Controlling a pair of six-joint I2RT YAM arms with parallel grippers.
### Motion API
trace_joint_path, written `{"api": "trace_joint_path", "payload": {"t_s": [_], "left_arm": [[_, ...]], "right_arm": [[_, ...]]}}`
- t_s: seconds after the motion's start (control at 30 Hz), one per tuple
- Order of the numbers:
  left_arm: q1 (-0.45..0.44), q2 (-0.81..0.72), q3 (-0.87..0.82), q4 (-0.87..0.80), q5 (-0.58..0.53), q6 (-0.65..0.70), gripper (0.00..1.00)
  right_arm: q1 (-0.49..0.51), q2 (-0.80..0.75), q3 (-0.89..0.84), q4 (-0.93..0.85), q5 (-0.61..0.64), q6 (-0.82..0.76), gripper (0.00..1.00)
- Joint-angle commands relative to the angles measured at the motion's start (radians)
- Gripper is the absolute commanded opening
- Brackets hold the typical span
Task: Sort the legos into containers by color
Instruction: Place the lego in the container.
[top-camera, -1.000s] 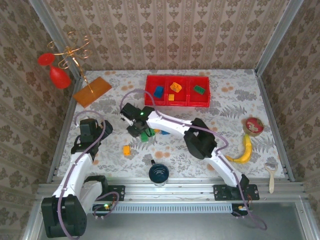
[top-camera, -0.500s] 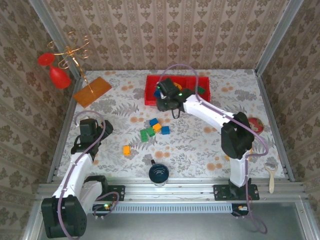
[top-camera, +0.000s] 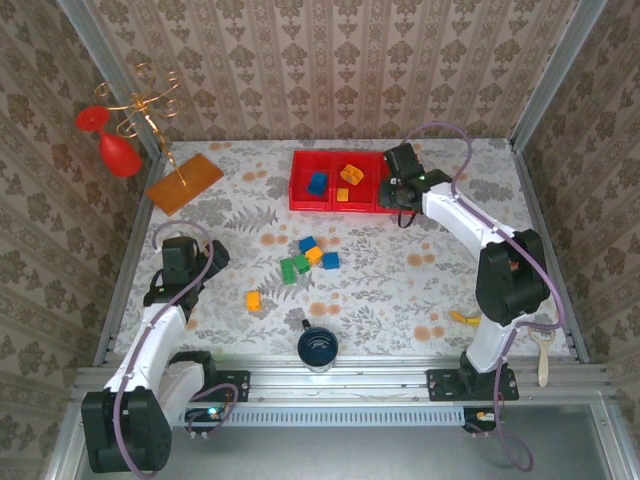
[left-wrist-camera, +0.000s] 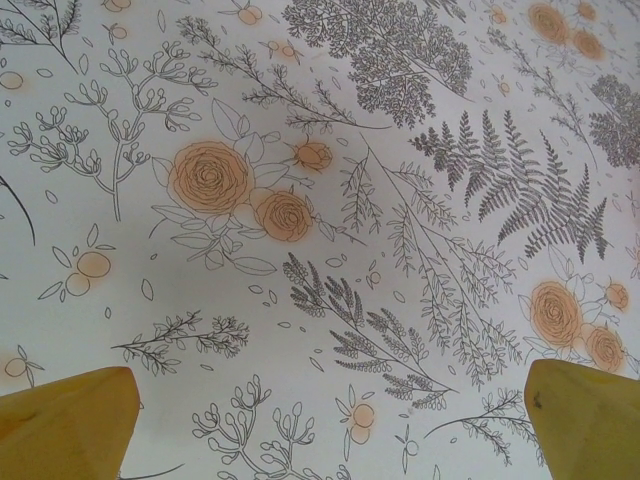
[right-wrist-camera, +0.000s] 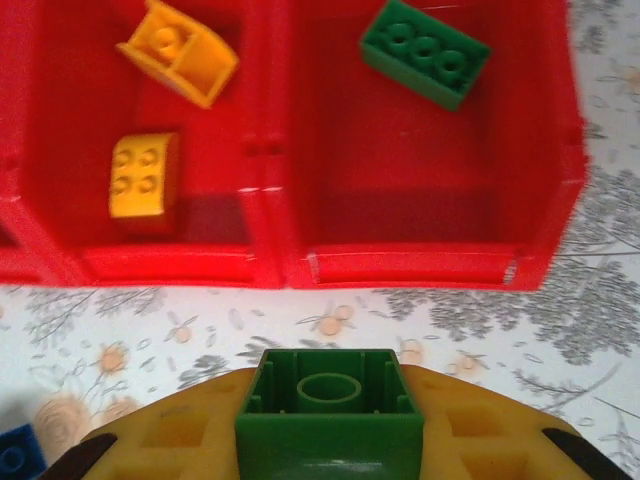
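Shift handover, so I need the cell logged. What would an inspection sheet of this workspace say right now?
Surface: floral cloth, no spills seen.
Job's things: red tray holds blue brick, two orange bricks, green brick; six loose bricks mid-table.
Clutter: dark cup, orange board, wire stand, brush.
Grippers: left gripper open over bare cloth; right gripper shut on held green brick at tray's right end.
Cables: purple cables hang in loose loops.
Surroundings: patterned walls, metal frame.

The red tray looks glossy plastic (rim scuffed); the green brick smooth plastic; the tablecloth matt.
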Motion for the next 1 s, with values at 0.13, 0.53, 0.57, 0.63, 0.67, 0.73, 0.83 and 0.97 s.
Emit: {"api": "trace_joint_path", "payload": {"t_s": [0.13,0.53,0.57,0.63,0.67,0.73,0.83,0.97], "left_arm": [[-0.019,0.017,0.007,0.031,0.010,0.002,1.00],[-0.036,0.025,0.017,0.020,0.014,0.002,1.00],[-0.039,0.022,0.016,0.018,0.014,0.002,1.00],[-0.043,0.020,0.016,0.013,0.014,0.000,1.00],[-0.044,0.019,0.016,0.010,0.014,0.000,1.00],[-0.044,0.015,0.016,0.006,0.012,-0.001,1.00],[-0.046,0.016,0.019,0.001,0.012,0.000,1.00],[-0.048,0.016,0.024,0.001,0.011,0.000,1.00]], "right_arm": [[-0.071,-0.019,0.003,-0.031,0.046,0.013,0.13],[-0.100,0.156,0.184,-0.053,0.063,-0.077,0.19],[-0.100,0.175,0.201,-0.059,0.068,-0.081,0.20],[-0.100,0.211,0.240,-0.070,0.070,-0.092,0.21],[-0.101,0.227,0.254,-0.075,0.071,-0.097,0.21],[-0.100,0.254,0.282,-0.084,0.073,-0.106,0.23],[-0.101,0.287,0.310,-0.093,0.080,-0.117,0.27],[-0.101,0.317,0.332,-0.102,0.083,-0.123,0.31]]}}
